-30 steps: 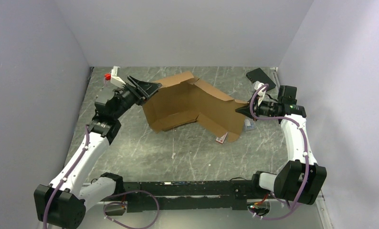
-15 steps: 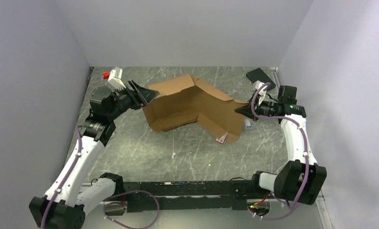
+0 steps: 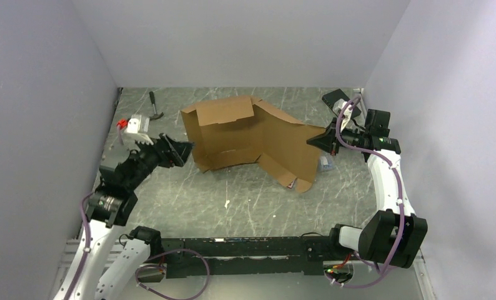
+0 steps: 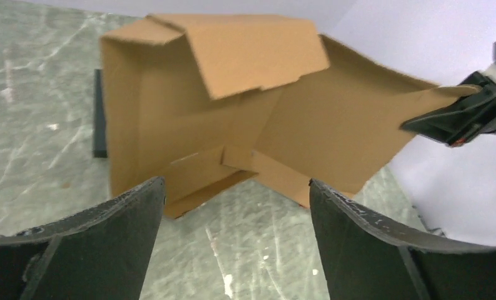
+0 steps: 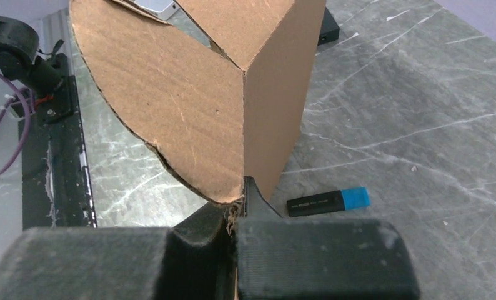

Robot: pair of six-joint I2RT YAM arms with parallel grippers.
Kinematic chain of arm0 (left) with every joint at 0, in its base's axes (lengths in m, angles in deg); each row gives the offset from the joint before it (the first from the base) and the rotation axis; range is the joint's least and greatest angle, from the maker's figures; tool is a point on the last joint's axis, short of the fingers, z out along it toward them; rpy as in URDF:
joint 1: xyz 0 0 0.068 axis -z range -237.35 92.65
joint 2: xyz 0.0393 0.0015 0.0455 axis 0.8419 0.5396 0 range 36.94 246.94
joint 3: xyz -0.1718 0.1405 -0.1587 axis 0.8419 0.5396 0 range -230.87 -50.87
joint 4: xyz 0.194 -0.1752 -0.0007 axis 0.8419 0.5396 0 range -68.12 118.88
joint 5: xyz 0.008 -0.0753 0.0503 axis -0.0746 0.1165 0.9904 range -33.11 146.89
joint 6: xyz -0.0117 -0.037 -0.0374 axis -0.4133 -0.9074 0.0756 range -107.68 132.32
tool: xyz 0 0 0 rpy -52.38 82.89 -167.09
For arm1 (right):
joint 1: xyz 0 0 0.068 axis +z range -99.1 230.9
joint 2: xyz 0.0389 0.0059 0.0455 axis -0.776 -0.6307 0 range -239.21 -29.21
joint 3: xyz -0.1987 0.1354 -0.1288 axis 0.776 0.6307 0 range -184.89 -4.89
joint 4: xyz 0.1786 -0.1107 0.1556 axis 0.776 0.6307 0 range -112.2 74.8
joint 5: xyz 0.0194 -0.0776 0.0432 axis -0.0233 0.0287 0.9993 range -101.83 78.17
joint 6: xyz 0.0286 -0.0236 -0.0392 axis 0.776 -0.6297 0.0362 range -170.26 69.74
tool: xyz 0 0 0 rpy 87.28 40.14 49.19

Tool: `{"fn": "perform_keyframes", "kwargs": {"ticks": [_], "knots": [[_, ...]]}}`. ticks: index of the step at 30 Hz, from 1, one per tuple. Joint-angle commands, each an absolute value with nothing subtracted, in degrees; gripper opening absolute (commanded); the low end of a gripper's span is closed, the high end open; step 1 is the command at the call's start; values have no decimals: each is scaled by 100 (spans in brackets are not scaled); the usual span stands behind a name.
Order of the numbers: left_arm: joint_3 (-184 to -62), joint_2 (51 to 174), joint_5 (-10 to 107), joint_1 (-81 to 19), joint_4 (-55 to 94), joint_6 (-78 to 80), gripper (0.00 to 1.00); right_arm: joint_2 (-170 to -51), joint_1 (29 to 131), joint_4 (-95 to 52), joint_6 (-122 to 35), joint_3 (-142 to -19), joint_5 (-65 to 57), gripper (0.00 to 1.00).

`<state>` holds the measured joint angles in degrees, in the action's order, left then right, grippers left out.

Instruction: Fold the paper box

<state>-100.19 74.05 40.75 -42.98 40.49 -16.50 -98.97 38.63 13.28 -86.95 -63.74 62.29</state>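
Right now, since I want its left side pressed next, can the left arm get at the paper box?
Probably yes. The left gripper stands open, facing the paper box with nothing visible between them, and the right gripper is shut on the box's right flap, steadying it.

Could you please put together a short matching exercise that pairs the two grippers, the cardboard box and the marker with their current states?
Things:
1. left gripper
2. right gripper
3. paper box
4. blue-capped marker

States:
A. lying flat on the table
B. shut on a cardboard edge
C. brown, partly folded, flaps raised
D. open, holding nothing

Pairs: 1-D, 2-B, 3-C, 4-A
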Motion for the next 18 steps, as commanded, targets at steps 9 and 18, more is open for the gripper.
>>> {"fn": "perform_keyframes", "kwargs": {"ticks": [9, 18], "knots": [[-9071, 7783, 5420, -4320, 2931, -993, 97, -9985, 3877, 926, -8221, -6584, 6885, 0], [-9277, 9215, 5672, -4352, 1838, -851, 90, -9994, 3877, 924, -8221, -6580, 6952, 0]]}}
